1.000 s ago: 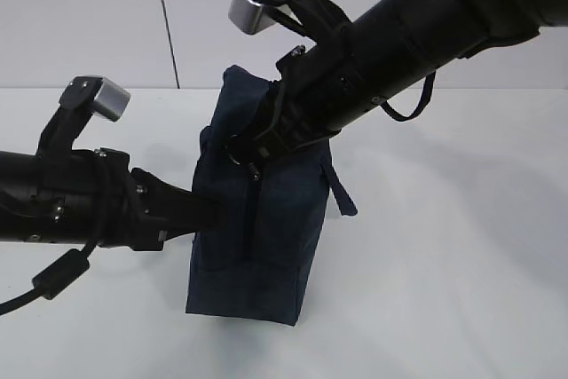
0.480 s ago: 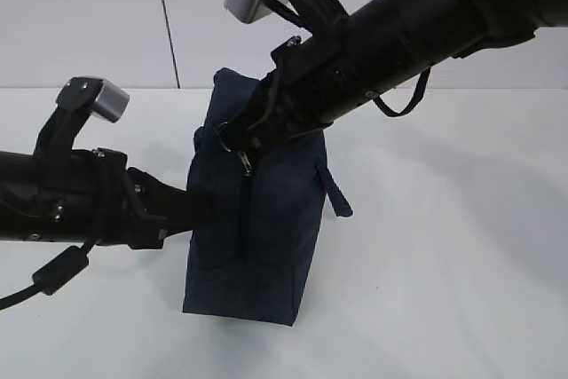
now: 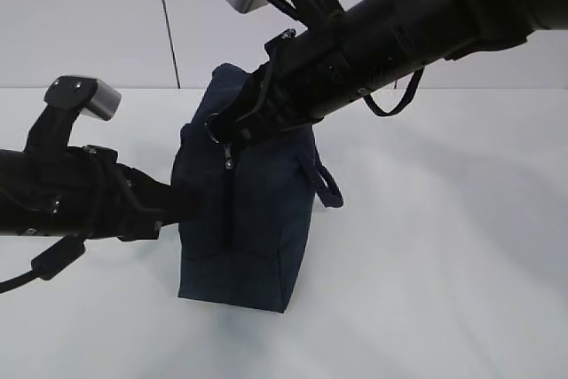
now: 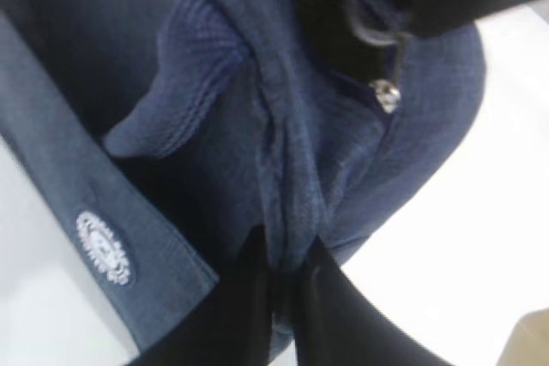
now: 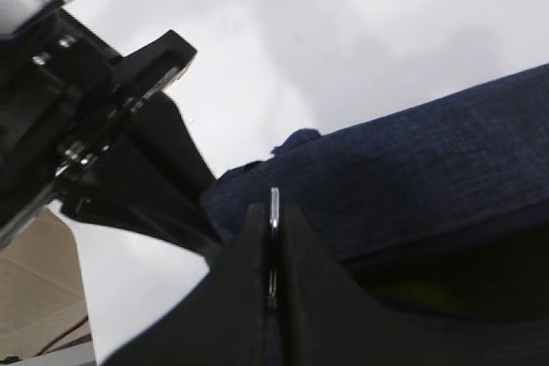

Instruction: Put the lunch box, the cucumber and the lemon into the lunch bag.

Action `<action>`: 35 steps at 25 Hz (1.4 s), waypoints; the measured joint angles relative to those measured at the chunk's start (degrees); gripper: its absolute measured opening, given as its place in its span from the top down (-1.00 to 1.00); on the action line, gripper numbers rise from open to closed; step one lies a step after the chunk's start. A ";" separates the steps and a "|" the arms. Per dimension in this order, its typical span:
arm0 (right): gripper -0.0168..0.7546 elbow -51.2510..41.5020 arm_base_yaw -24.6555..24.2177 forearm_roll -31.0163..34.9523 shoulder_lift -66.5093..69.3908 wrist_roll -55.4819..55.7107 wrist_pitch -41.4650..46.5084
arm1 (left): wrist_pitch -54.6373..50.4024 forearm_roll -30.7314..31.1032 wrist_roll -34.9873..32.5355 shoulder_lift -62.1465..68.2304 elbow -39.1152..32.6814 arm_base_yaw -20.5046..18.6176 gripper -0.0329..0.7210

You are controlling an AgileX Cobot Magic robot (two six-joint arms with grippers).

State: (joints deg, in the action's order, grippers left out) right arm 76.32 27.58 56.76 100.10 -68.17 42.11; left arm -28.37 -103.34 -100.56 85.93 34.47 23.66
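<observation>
The navy lunch bag (image 3: 248, 219) stands on the white table, leaning a little. My left gripper (image 3: 182, 201) is shut on a fold of fabric at the bag's near end, seen close in the left wrist view (image 4: 287, 250). My right gripper (image 3: 220, 126) is shut on the silver ring zipper pull (image 5: 274, 201) at the top of that end. The metal slider (image 4: 386, 96) shows below it. The lunch box, cucumber and lemon are out of view. A dim yellowish patch (image 5: 412, 293) shows inside the bag's opening; I cannot tell what it is.
White table (image 3: 444, 246) lies around the bag, with a pale wall behind. A strap handle (image 3: 328, 185) hangs on the bag's right side. The right arm (image 3: 399, 24) crosses above the bag. The left arm (image 3: 80, 206) lies low at the left.
The right gripper has moved left and slightly up with the ring pull. The bag and the left gripper have shifted left, and the bag leans more.
</observation>
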 joint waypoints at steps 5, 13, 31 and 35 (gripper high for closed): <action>0.90 0.00 0.00 4.24 1.60 -2.52 1.81 | 2.03 0.01 0.00 0.00 0.21 -1.65 0.88; 0.90 0.00 0.00 17.35 4.24 -13.09 -1.06 | 6.88 -0.26 -0.04 0.00 1.30 -2.28 0.87; 0.90 0.00 1.60 35.42 8.03 -27.93 -5.79 | 16.83 -0.62 0.07 0.00 3.59 -2.28 0.83; 0.90 0.00 1.73 39.45 8.39 -31.32 -6.46 | 18.88 -0.62 0.42 0.00 3.94 -2.28 0.81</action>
State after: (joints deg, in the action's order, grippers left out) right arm 76.32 29.31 96.21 108.49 -99.49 35.65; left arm -9.49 -103.96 -100.14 85.93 38.41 21.38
